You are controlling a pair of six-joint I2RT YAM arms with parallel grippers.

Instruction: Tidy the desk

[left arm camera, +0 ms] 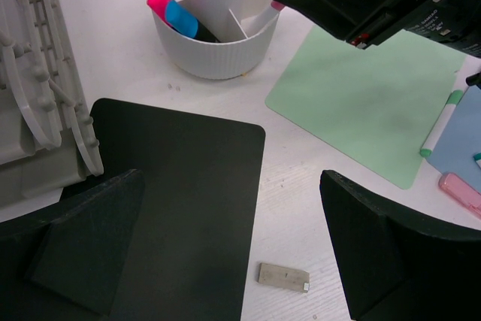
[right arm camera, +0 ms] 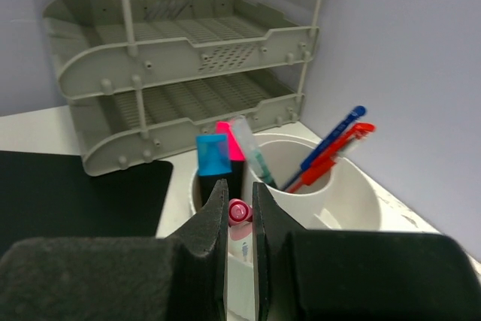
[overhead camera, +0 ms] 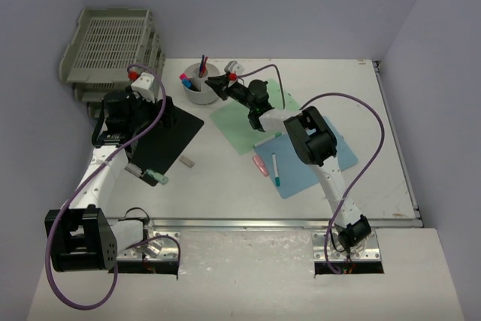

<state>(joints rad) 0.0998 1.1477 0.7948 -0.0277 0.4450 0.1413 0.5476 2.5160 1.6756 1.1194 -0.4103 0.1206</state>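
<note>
pink-capped marker (right arm camera: 239, 211) pinched in the right hand (right arm camera: 240, 190) over the white cup (right arm camera: 355, 212); left hand (left arm camera: 231, 178) wide open, empty.

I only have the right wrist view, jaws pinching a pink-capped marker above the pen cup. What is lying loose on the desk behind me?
Observer: A white pen with a teal tip lies on the blue sheet.
Operator: Anything beside it?
Observer: A pink item lies on the bare desk at that sheet's edge.
Operator: And the other arm?
Observer: The left gripper hangs over the black mat, jaws wide open and empty.
</note>
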